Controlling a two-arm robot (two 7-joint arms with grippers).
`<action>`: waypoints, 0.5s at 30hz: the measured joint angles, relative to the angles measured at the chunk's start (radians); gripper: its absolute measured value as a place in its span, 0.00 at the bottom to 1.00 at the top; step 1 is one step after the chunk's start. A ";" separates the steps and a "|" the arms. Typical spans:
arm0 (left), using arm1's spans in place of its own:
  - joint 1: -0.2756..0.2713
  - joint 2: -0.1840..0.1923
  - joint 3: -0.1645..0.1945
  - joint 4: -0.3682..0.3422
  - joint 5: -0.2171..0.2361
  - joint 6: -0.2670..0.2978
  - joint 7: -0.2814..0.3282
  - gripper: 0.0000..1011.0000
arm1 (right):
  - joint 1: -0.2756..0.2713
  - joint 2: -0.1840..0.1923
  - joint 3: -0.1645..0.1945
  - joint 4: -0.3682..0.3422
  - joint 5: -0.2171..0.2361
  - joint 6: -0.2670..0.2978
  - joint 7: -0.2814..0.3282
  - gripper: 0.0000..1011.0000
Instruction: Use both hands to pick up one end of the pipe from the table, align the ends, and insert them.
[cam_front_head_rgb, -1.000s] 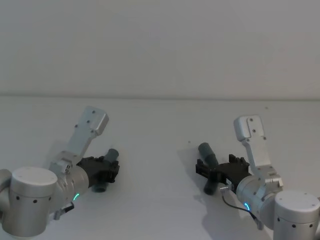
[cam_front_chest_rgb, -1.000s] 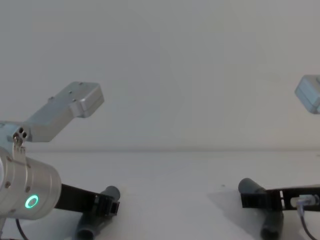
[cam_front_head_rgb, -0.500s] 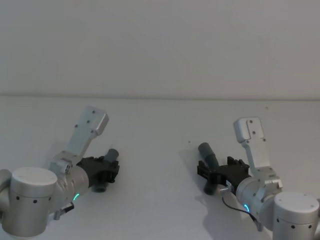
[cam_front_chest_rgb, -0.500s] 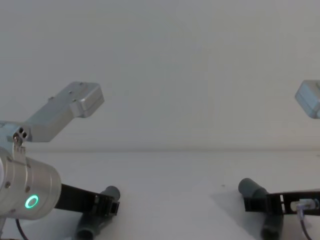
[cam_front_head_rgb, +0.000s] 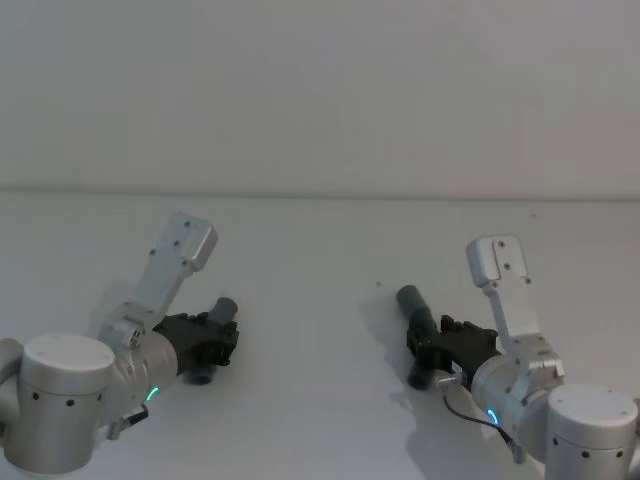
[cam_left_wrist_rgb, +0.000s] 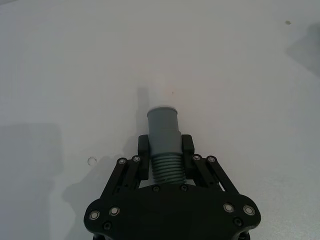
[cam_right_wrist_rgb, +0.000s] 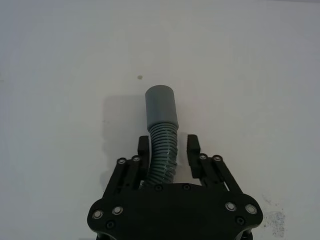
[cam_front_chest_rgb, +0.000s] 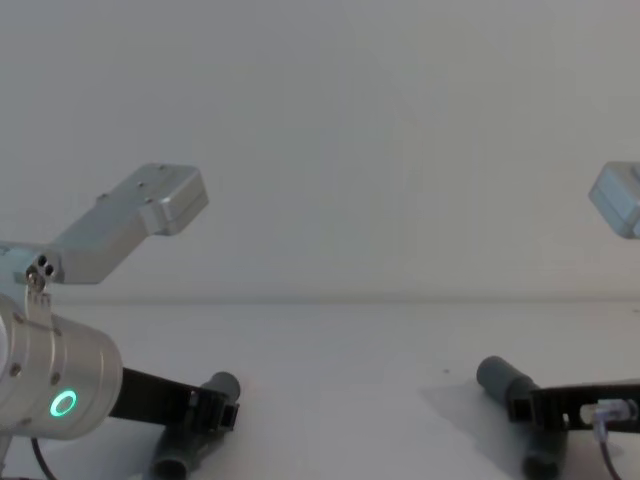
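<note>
The left gripper, a black angular pincer on a thick silver wrist with a green ring light, sits low over the near left of the plain matte white table. Its two slim fingers are pressed against either side of the left pipe piece, a short dark-grey bent hose with a ribbed middle, pinching it just where the ribs meet the smooth cuff. That cuff points away from the wrist, toward the middle of the table. I cannot tell whether the piece is clear of the surface or resting on it.

Over on the near right, the right gripper, the same black pincer on its own silver wrist, straddles the ribbed part of the right pipe piece, a matching dark-grey hose lying on the table. Here the fingers are spread: one is close against the ribs, the other stands off with a gap of white table showing, so nothing is pinched.

To my eye the step in hand is the pick-up, done on the left and half done on the right. The next move calls for the right fingers to close squarely on the ribs, then both arms to lift and turn the two cuffs to face each other across the wide bare stretch between them
</note>
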 joint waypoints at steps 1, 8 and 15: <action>0.000 0.000 0.000 0.000 0.000 0.000 0.000 0.36 | 0.000 0.000 0.000 0.000 0.000 0.000 0.000 0.42; 0.000 0.000 0.000 0.000 0.000 0.000 0.000 0.35 | -0.001 -0.001 0.001 0.001 -0.001 -0.001 0.001 0.24; 0.000 0.000 0.000 0.000 0.000 0.000 0.000 0.35 | -0.001 -0.001 0.001 0.001 -0.001 -0.002 0.002 0.16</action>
